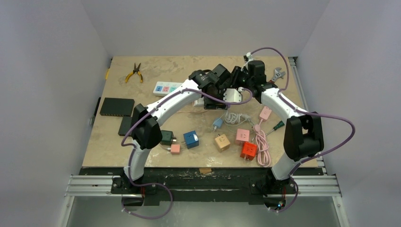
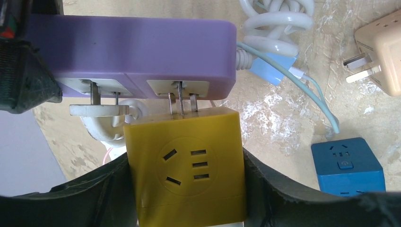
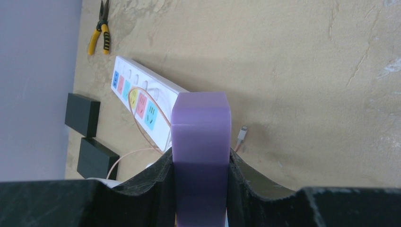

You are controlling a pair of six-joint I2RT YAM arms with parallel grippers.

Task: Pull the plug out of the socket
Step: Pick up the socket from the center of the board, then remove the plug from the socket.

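A purple socket strip (image 2: 132,47) lies across the top of the left wrist view. A yellow cube plug (image 2: 185,161) hangs off its white outlet face. The plug's three metal prongs (image 2: 181,101) show bare between cube and strip, with their tips still at the outlet. My left gripper (image 2: 185,189) is shut on the yellow plug, one black finger pressed to each side. My right gripper (image 3: 201,165) is shut on the end of the purple socket strip (image 3: 201,127). A white plug (image 2: 99,109) sits in the neighbouring outlet, also partly drawn out.
A white power strip (image 1: 166,88), yellow-handled pliers (image 1: 134,73) and black boxes (image 1: 116,107) lie to the back left. A blue cube (image 2: 347,165), a beige cube (image 2: 383,52) and a coiled white cable (image 2: 274,23) lie near the socket. Pink (image 1: 242,136) and orange (image 1: 248,150) cubes sit near the front.
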